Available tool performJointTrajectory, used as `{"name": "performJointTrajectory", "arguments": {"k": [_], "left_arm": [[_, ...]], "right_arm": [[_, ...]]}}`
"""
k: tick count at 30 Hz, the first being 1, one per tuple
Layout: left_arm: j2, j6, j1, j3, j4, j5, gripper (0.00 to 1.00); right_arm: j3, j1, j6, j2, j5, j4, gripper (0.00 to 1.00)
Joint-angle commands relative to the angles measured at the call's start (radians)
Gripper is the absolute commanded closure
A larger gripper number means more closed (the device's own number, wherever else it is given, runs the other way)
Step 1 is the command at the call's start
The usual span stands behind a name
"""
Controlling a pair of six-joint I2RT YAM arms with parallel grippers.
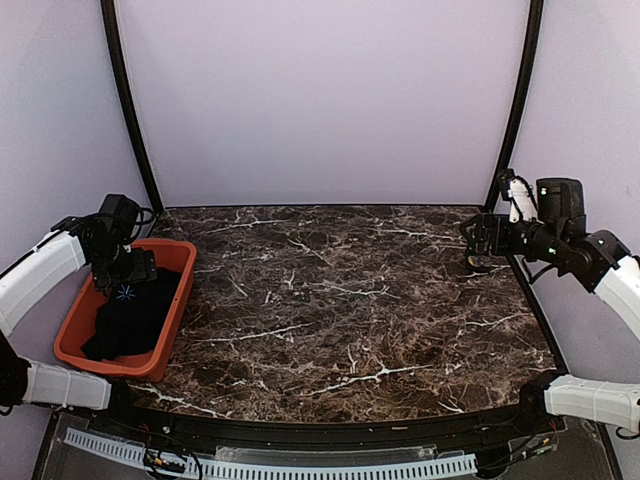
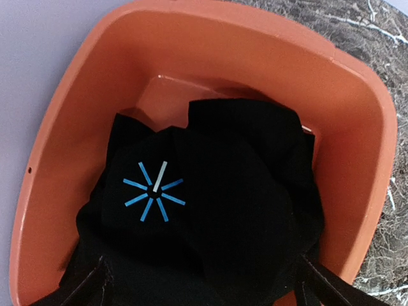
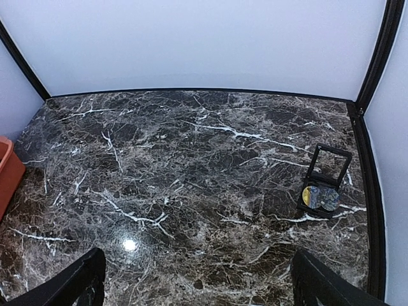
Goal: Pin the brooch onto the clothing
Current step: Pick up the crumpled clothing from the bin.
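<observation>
Mostly hidden in folds, the black starburst-printed T-shirt (image 2: 217, 217) lies in the orange plastic tub (image 2: 360, 127) beneath the wide-open left pincer (image 2: 203, 288); the right pincer (image 3: 197, 284) gapes too.

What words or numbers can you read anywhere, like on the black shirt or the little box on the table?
No words, numbers or brand names can be read anywhere.
T-shirt: only a starburst print, no letters.
Open black case: the round pieces inside are too small to read.
</observation>
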Motion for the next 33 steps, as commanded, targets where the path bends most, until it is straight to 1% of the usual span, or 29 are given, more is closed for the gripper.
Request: {"name": "performJointTrajectory", "arguments": {"k": [1,3,5,6,7,8,9,10,11,12,13,15,17,21,23,25,28,29,30,31,32,33], "left_arm": [[0.039,-0.057,0.027,-0.061,0.034,0.072,0.04],[0.057,-0.067,0.029,-0.088,0.059,0.09,0.07],[0.072,-0.074,0.03,-0.107,0.083,0.102,0.13],[0.082,-0.076,0.029,-0.115,0.093,0.104,0.19],[0.086,-0.078,0.029,-0.117,0.099,0.104,0.27],[0.091,-0.077,0.03,-0.12,0.104,0.1,0.31],[0.092,-0.079,0.03,-0.119,0.106,0.096,0.42],[0.089,-0.078,0.031,-0.119,0.113,0.089,0.48],[0.084,-0.079,0.03,-0.119,0.117,0.085,0.58],[0.069,-0.078,0.03,-0.119,0.127,0.079,0.63],[0.059,-0.075,0.029,-0.118,0.132,0.077,0.76],[0.025,-0.071,0.03,-0.111,0.144,0.066,0.96],[-0.016,-0.065,0.03,-0.102,0.159,0.058,0.99],[-0.127,-0.04,0.03,-0.053,0.192,0.059,0.99],[-0.171,-0.014,0.03,-0.012,0.215,0.092,0.99],[-0.206,0.015,0.03,0.041,0.246,0.161,0.99],[-0.218,0.049,0.025,0.137,0.282,0.242,0.99],[-0.208,0.055,0.024,0.194,0.287,0.292,0.99],[-0.2,0.065,0.011,0.222,0.293,0.313,0.99],[-0.177,0.071,0.002,0.28,0.295,0.357,0.99],[-0.163,0.087,-0.029,0.309,0.298,0.384,0.99],[-0.135,0.097,-0.053,0.371,0.302,0.409,0.99]], "right_arm": [[-0.014,0.007,0.01,-0.011,-0.011,0.007,0.01],[-0.014,0.007,0.012,-0.012,-0.036,0.008,0.01],[-0.011,0.008,0.014,-0.015,-0.042,0.006,0.01],[-0.011,0.008,0.014,-0.018,-0.044,0.006,0.01],[-0.01,0.008,0.014,-0.019,-0.043,0.006,0.01],[-0.01,0.007,0.015,-0.022,-0.043,0.006,0.01],[-0.011,0.007,0.015,-0.022,-0.042,0.006,0.01],[-0.01,0.008,0.017,-0.023,-0.042,0.005,0.01],[-0.012,0.007,0.018,-0.024,-0.044,0.004,0.01],[-0.012,0.008,0.02,-0.024,-0.044,0.005,0.01],[-0.016,0.007,0.024,-0.024,-0.043,0.005,0.01],[-0.018,0.008,0.028,-0.023,-0.045,0.007,0.01],[-0.018,0.007,0.032,-0.019,-0.048,0.009,0.01],[-0.019,0.006,0.039,-0.018,-0.06,0.015,0.01],[-0.019,0.007,0.041,-0.017,-0.068,0.019,0.01],[-0.019,0.007,0.042,-0.016,-0.075,0.026,0.01],[-0.017,0.008,0.042,-0.015,-0.083,0.033,0.01],[-0.015,0.008,0.042,-0.013,-0.083,0.036,0.01],[-0.013,0.007,0.041,-0.012,-0.082,0.038,0.01],[-0.011,0.008,0.041,-0.011,-0.08,0.038,0.01],[-0.009,0.007,0.04,-0.011,-0.078,0.04,0.01],[-0.005,0.008,0.039,-0.011,-0.075,0.039,0.01]]}}
